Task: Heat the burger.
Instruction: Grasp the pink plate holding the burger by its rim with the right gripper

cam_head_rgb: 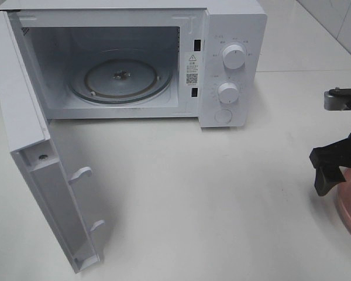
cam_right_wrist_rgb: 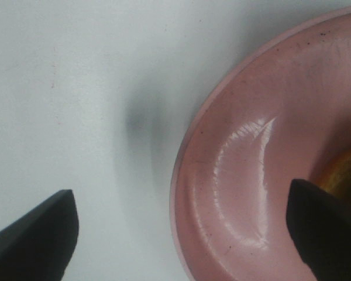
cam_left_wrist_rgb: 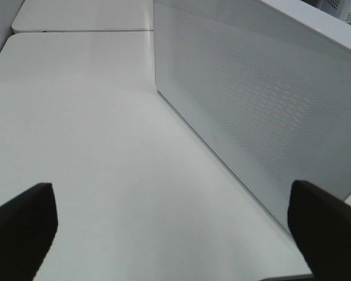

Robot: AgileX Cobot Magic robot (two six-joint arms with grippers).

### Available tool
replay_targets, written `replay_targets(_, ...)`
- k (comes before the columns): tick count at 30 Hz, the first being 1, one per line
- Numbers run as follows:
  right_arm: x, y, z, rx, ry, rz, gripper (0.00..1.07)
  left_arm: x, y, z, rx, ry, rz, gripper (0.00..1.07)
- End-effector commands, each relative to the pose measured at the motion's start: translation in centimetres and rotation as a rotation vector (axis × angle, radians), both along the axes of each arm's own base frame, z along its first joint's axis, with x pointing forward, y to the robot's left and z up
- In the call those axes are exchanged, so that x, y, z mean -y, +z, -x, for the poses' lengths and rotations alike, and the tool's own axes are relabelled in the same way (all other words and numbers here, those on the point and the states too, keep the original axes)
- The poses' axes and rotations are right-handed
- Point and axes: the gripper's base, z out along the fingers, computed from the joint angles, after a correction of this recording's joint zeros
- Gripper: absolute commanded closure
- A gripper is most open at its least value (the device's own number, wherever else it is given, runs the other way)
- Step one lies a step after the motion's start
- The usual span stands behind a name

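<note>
Quick status on heating the burger: barely started tbh. The microwave (cam_head_rgb: 231, 35) sits at about 11 o'clock on the table (cam_head_rgb: 222, 205). Its door (cam_head_rgb: 32, 146) is swung wide open toward 8 o'clock and the turntable (cam_head_rgb: 120, 79) inside has nothing on it, so the opening-up part looks done.

The burger (cam_right_wrist_rgb: 346, 167) isn't in there yet. It's on the pink plate (cam_right_wrist_rgb: 234, 175), way over at 4 o'clock and half cut off by the edge of the high view. All I can see of it is a golden sliver peeking past one finger in my right wrist cam.

My right gripper (cam_right_wrist_rgb: 181, 234) hangs over the plate's rim with its jaws spread wide, holding nothing. My left gripper (cam_left_wrist_rgb: 172, 228) doesn't show in the high view. Its own cam has it spread wide and empty too, low over the table beside the door's mesh outer face.

What's left, I reckon: grab the plate or the burger, carry it across to 11 o'clock, set it on the turntable, shut the door and twist the dials (cam_head_rgb: 233, 57). So pretty much everything that matters is yet to come
</note>
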Motion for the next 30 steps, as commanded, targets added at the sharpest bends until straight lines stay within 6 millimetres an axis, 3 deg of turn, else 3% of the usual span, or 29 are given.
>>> replay_targets(1, 0.1, -0.8, -0.3, -0.018, -0.015, 0.000, 0.17, 0.0, 0.0, 0.2, 0.026, 0.005, 0.008, 0.07)
replay_targets(21, -0.1, -5.3, -1.4, -0.079, -0.027, -0.007, 0.21, 0.0, 0.0, 0.2, 0.026, 0.005, 0.008, 0.07)
replay_targets(30, 0.0, -5.7, -1.8, -0.050, -0.006, 0.001, 0.23, 0.0, 0.0, 0.2, 0.026, 0.005, 0.008, 0.07)
